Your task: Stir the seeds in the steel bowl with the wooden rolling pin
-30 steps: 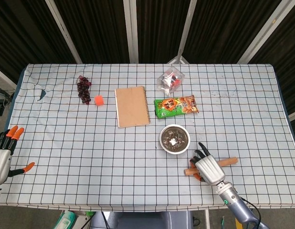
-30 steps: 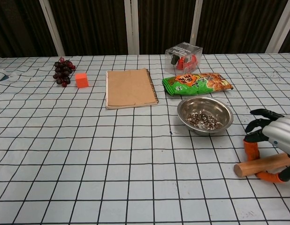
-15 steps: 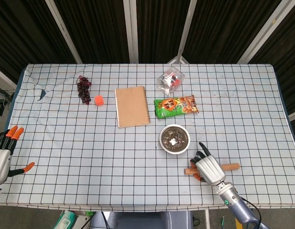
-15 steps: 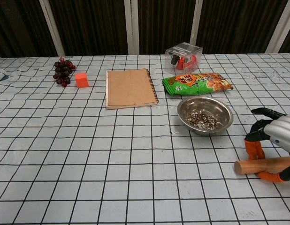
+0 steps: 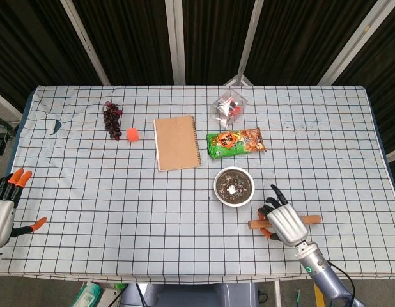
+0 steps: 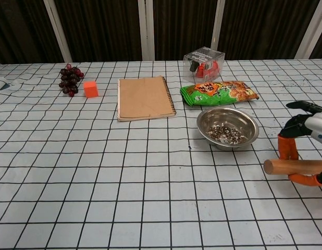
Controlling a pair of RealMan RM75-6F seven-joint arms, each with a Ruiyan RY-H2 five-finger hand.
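Note:
The steel bowl (image 5: 234, 186) (image 6: 227, 127) with dark seeds (image 6: 226, 134) stands right of the table's centre. Near the front right edge, my right hand (image 5: 284, 222) (image 6: 313, 125) grips the wooden rolling pin (image 5: 310, 219) (image 6: 294, 166), its orange-tipped fingers (image 6: 288, 148) wrapped around it. The pin lies level, pointing left and right, a little to the right of and nearer than the bowl. Only the head view shows my left hand (image 5: 4, 204), which is at the table's left edge with fingers apart, holding nothing.
Behind the bowl lie a green snack bag (image 5: 235, 142) (image 6: 218, 91) and a clear plastic box (image 5: 228, 107) (image 6: 203, 61). A brown notebook (image 5: 177, 142) (image 6: 145, 97), an orange cube (image 5: 131, 133) (image 6: 90, 89) and grapes (image 5: 111, 119) (image 6: 70, 79) lie further left.
My right hand has closed around the rolling pin and shifted slightly right. The pin has turned from tilted to level and risen a little. The left hand has not moved.

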